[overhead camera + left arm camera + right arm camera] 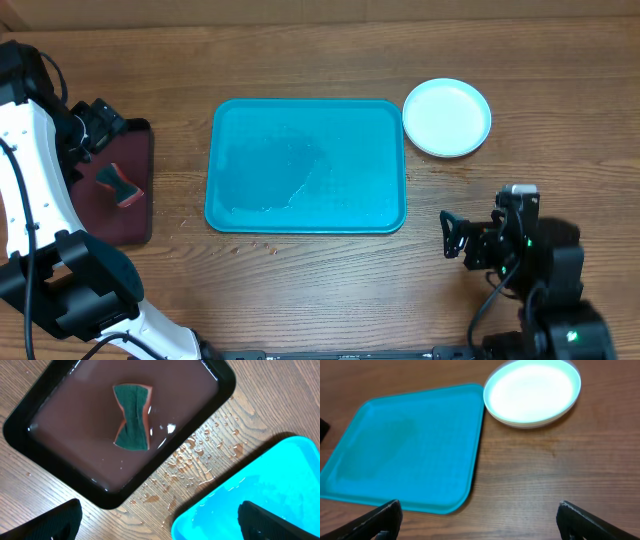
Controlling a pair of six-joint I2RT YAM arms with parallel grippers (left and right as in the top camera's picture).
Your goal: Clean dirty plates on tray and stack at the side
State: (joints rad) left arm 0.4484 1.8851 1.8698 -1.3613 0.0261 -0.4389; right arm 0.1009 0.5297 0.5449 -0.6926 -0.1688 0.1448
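With plates (447, 117) stacked beside the tray (306, 165), left gripper (160, 520) and right gripper (480, 519) are hanging wide and empty, seemingly finished

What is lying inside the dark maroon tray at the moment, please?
A green-faced sponge with an orange underside lies in shallow liquid inside the maroon tray. The tray floor directly beneath the sponge is covered, so nothing there can be seen.

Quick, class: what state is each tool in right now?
Left tool: open, holding nothing.
Right tool: open, holding nothing.
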